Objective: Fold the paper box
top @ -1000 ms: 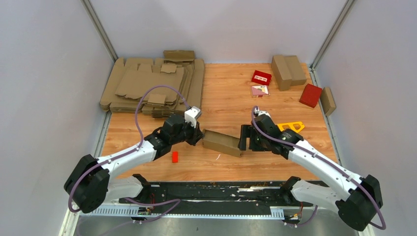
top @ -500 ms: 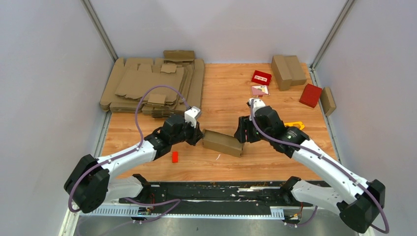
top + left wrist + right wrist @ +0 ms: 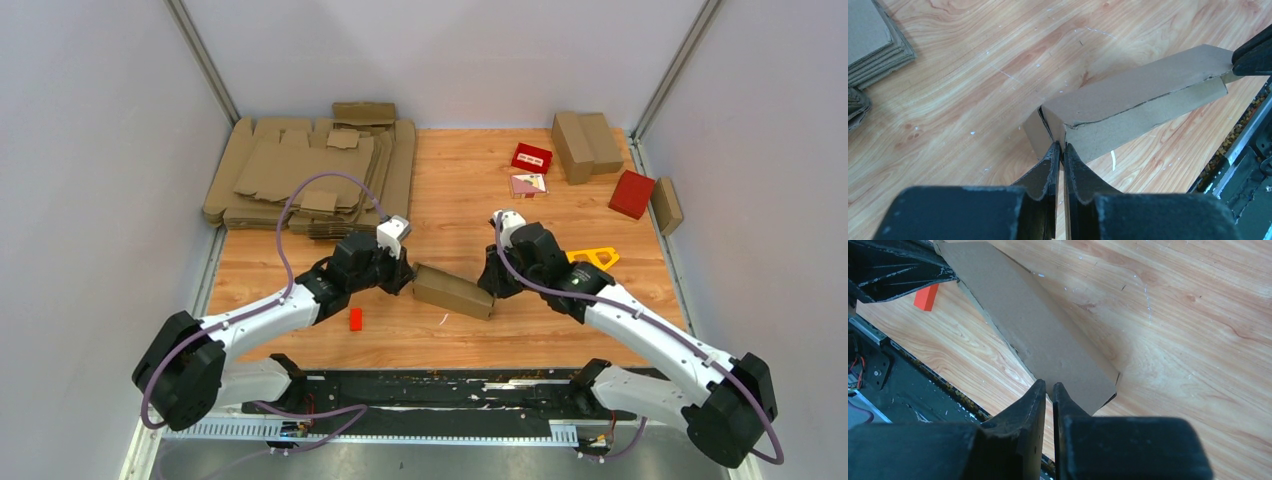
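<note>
The paper box (image 3: 455, 292) lies on the wooden table between my two arms as a long, low brown cuboid. My left gripper (image 3: 408, 275) is at its left end. In the left wrist view the left gripper (image 3: 1062, 146) is shut on a thin cardboard flap at the corner of the paper box (image 3: 1138, 95). My right gripper (image 3: 490, 283) is at the box's right end. In the right wrist view the right gripper (image 3: 1049, 386) has its jaws drawn together over the near edge of the paper box (image 3: 1038, 335), with only a thin slit between them.
A stack of flat cardboard blanks (image 3: 310, 175) fills the back left. Folded brown boxes (image 3: 585, 145), two red boxes (image 3: 531, 157) (image 3: 631, 193) and another brown box (image 3: 666, 205) sit back right. A yellow triangular frame (image 3: 592, 258) lies behind my right arm. A small orange block (image 3: 355, 319) lies near the left arm.
My right gripper has gone from wide open to drawn together and shifted left onto the box's right end. The left arm and the box have stayed put.
</note>
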Tool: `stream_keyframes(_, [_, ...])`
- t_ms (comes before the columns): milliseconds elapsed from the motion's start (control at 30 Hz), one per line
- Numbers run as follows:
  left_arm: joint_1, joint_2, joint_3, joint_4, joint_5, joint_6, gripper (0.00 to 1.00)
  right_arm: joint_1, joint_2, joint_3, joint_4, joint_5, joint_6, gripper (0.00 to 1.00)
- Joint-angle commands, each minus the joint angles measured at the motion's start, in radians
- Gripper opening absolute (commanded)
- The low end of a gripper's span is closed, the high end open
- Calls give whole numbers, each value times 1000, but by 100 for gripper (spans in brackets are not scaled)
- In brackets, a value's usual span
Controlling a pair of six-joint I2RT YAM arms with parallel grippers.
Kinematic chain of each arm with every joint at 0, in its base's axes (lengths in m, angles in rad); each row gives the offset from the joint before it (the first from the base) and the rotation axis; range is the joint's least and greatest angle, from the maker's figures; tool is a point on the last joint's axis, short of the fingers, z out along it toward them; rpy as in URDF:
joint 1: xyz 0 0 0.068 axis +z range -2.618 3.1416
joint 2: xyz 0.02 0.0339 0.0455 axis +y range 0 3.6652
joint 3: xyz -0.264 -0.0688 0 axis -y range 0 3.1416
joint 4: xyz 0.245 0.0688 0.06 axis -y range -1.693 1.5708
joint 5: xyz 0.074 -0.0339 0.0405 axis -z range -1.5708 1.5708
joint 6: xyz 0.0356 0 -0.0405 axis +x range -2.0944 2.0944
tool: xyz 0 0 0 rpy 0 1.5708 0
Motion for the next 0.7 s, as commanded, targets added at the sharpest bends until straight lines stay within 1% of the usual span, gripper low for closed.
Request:
stream_keyframes(0, [-3, 18, 25, -7, 4, 22, 12, 0, -30, -74, 41, -22, -3, 10])
stream_keyframes(67, [-2, 22, 24, -7, 2, 22, 13, 2, -27, -102, 56, -26, 4, 9])
stream_keyframes(133, [-2, 25, 25, -6, 4, 22, 15, 2, -18, -121, 69, -26, 9, 9])
stream_keyframes(333, [-2, 2, 24, -8, 8, 30, 33, 0, 8, -136, 80, 6, 5, 7])
stream_keyframes(467, [-2, -71, 2, -6, -7, 40, 45, 0, 9, -146, 92, 15, 8, 6])
stream_keyframes(533, [-2, -115, -15, 12, -8, 35, 53, -1, 11, -154, 102, 10, 12, 6])
stream_keyframes(567, [-1, -133, -25, 24, -3, 30, 56, -3, 12, -157, 107, 4, 15, 6])
stream_keyframes(667, [4, -178, -19, 23, 6, 19, 54, -6, 21, -157, 113, -8, 15, 6])
